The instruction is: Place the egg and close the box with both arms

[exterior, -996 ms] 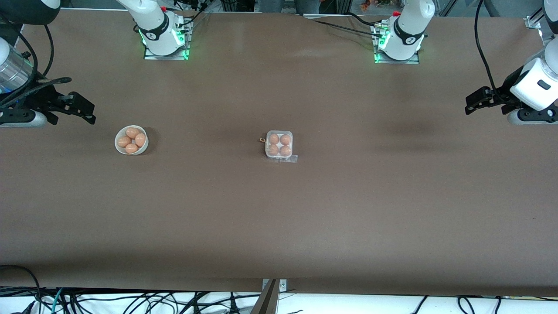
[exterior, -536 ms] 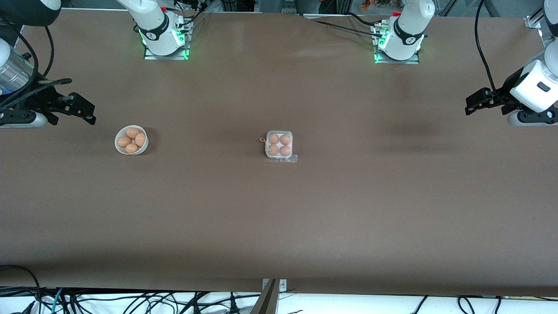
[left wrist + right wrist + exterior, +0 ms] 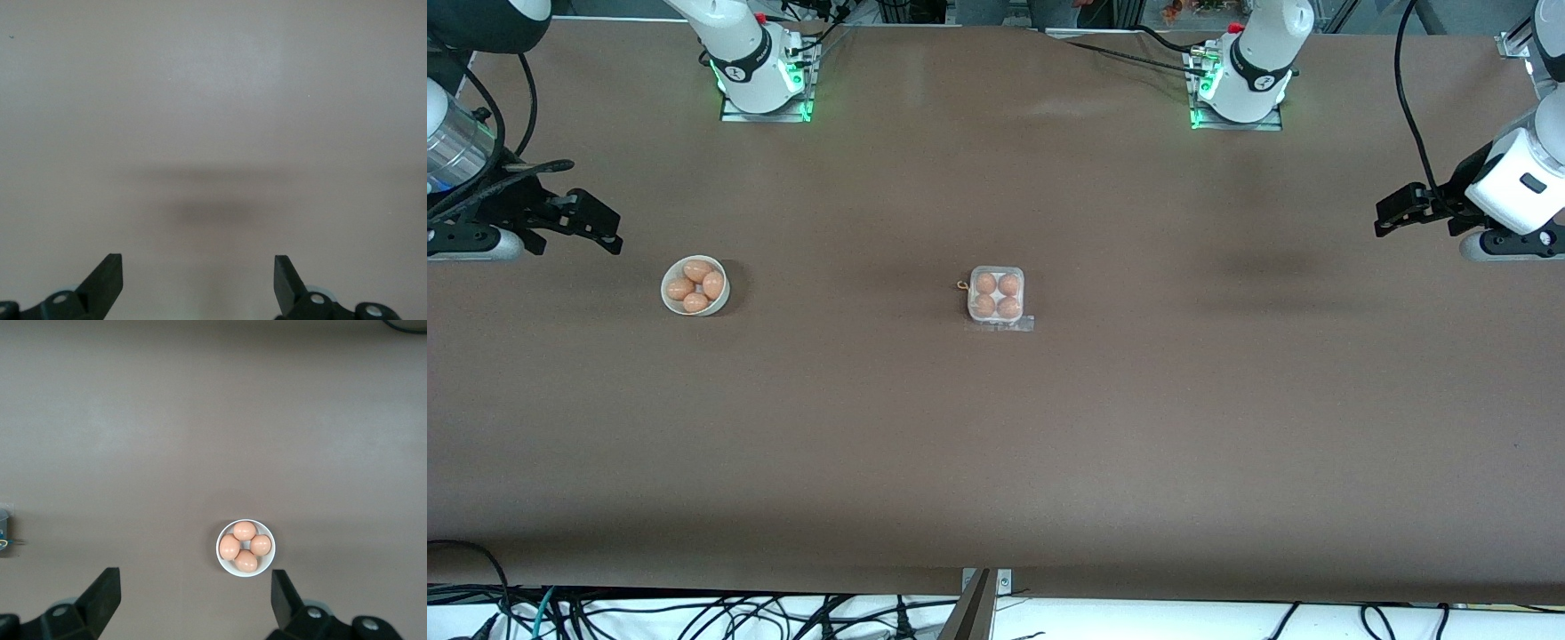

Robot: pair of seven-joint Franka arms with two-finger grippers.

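The box (image 3: 996, 295), a small clear-plastic carton, sits mid-table with an egg (image 3: 985, 283) in each of its cells. A clear flap (image 3: 1016, 324) lies at its edge nearer the front camera; I cannot tell how the lid stands. My right gripper (image 3: 605, 233) hangs open above the table at the right arm's end, beside the white bowl (image 3: 695, 286). In the right wrist view the gripper (image 3: 193, 597) holds nothing, and the bowl (image 3: 245, 549) lies past its fingertips (image 3: 105, 592). My left gripper (image 3: 1389, 213) hangs open at the left arm's end over bare table, empty (image 3: 198, 279).
The white bowl holds several brown eggs (image 3: 697, 271). A small brown loop (image 3: 961, 285) lies against the box on the side toward the right arm's end. The arm bases (image 3: 760, 76) stand along the table edge farthest from the front camera. Brown table surface (image 3: 996, 462) spreads all round.
The left arm's wrist has shifted very slightly. The right arm, the box and the bowl have not moved.
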